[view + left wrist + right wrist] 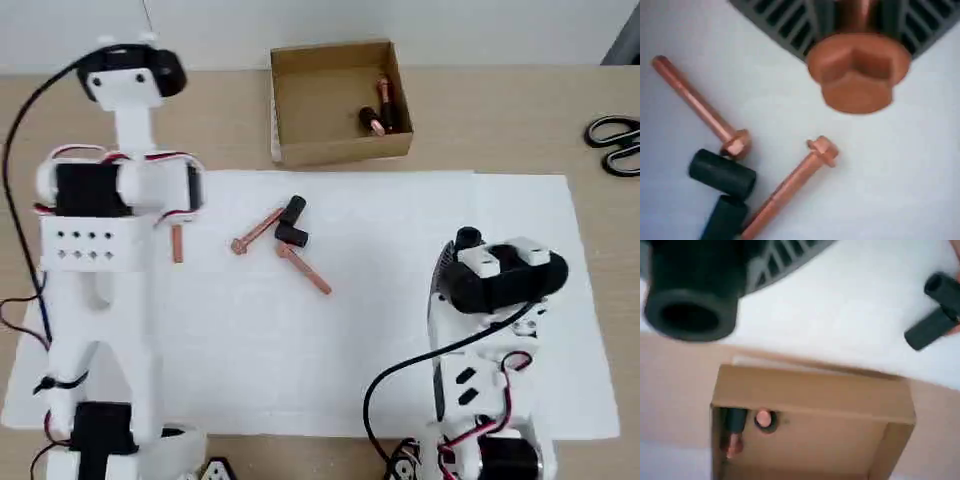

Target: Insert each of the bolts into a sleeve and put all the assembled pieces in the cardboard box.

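My left gripper (177, 228) is shut on a copper bolt (177, 244) over the left part of the white mat; the bolt's hex head (857, 75) points toward the back of the table. My right gripper (466, 248) holds a black sleeve (467, 238) over the mat's right side, its open bore (689, 316) facing the cardboard box (812, 394). Two loose bolts (256, 231) (305, 270) and two black sleeves (293, 209) (291, 236) lie together mid-mat. The box (283, 105) at the back holds two assembled pieces (383, 98) (371, 123).
Black scissors (614, 144) lie on the wooden table at the far right. The white foam mat (380, 330) covers most of the table in front of the box. Cables trail beside both arm bases near the front edge.
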Tool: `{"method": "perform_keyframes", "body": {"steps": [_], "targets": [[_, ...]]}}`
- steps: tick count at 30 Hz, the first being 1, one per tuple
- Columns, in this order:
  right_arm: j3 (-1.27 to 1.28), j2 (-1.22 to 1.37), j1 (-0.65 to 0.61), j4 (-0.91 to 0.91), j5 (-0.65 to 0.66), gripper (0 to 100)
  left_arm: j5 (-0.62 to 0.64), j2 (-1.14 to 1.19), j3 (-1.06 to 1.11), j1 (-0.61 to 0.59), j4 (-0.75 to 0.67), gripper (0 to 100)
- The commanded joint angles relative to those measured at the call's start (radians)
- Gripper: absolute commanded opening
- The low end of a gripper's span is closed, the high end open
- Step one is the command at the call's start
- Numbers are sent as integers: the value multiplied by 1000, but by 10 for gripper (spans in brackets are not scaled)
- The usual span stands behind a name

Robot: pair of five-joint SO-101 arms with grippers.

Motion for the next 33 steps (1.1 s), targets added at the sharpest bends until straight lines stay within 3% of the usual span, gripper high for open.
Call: {"method": "perform_keyframes", "body": {"steps": [1, 4, 8, 12, 20, 24, 33], "targets": [[44, -2, -2, -113, -9, 4, 84, -43, -10, 106, -21, 6], [95, -2, -45, -171, -11, 6, 126, -43, -12, 161, -91, 6], [138, -2, -202, -185, -11, 5, 178, -68, -13, 201, -204, 6], [157, -2, -329, -185, -11, 5, 137, -213, -13, 255, -298, 6], [160, -1, -358, -180, -11, 5, 89, -528, 15, 229, -253, 6], [160, 4, -360, -179, -15, 5, 107, -571, 180, 227, -305, 6], [180, 1, -426, -177, -15, 5, 152, -667, 611, 328, -677, 6]]}}
